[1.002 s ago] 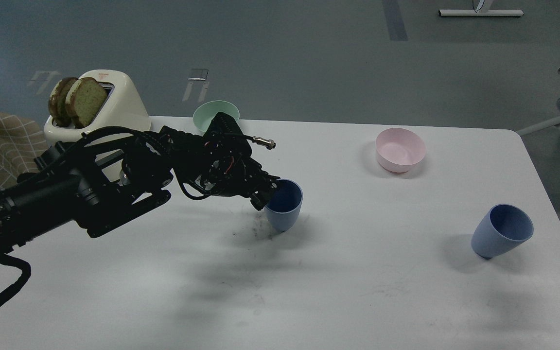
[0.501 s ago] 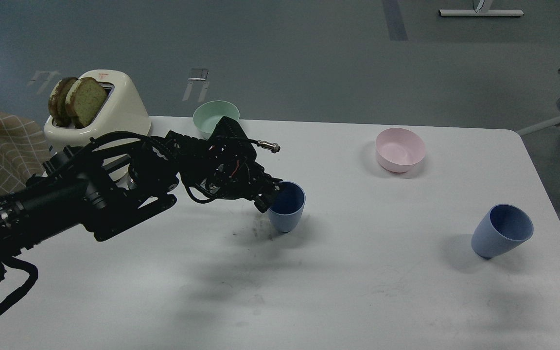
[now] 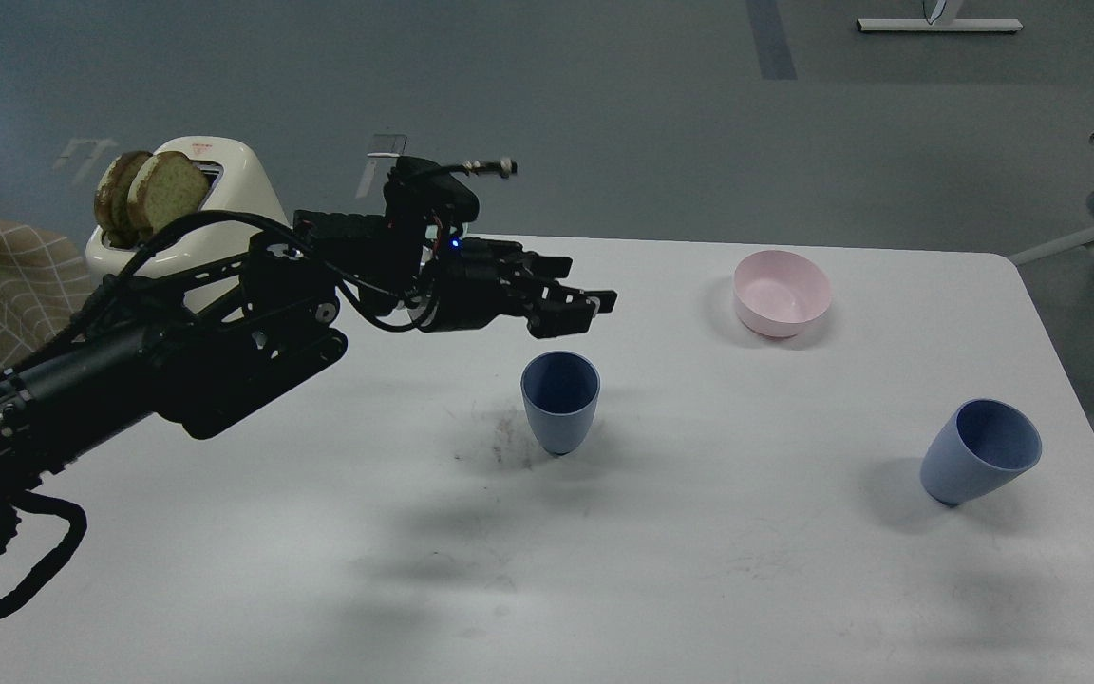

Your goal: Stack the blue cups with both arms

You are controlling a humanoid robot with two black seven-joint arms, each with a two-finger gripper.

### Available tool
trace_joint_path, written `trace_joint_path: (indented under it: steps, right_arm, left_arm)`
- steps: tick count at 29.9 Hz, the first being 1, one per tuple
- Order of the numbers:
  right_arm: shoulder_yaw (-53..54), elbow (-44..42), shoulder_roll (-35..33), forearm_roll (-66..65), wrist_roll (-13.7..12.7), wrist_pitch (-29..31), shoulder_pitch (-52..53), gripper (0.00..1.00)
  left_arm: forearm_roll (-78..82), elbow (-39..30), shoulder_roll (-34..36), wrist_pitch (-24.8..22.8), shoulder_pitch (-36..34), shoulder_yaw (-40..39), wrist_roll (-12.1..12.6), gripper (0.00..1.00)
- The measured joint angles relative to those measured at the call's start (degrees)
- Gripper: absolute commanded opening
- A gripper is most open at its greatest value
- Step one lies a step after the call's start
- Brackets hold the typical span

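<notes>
Matte black jointed left arm (image 3: 177, 356) with its blocky black gripper (image 3: 585, 306).
Looping black cables are running along the links; a silver-tipped connector (image 3: 495, 167) is projecting on top, and a small blue light (image 3: 455, 243) is glowing.

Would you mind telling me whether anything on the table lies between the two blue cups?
Nothing visible does. Bare table separates the middle cup from the right cup; the pink bowl sits farther back, off that line.
</notes>
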Motion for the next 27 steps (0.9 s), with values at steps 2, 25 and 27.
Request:
trace_joint_path:
  steps: [2, 25, 27]
  right_arm:
    - [0.1, 0.1, -0.1, 0.0, 0.0, 0.0, 0.0, 1.00]
    - [-2.8, 17.0, -10.1, -32.1, 1.2, 0.0, -1.5, 1.00]
    - [-4.5, 19.2, -11.3, -38.6, 2.4, 0.0, -2.4, 1.00]
  left_arm:
    - [-8.9, 0.1, 2.1, 0.4, 0.4, -4.0, -0.3, 0.97]
    - [-65.4, 0.2, 5.1, 5.2, 28.0, -45.0, -3.4, 0.98]
    - [-65.6, 0.3, 5.0, 5.5, 28.7, -45.1, -3.4, 0.98]
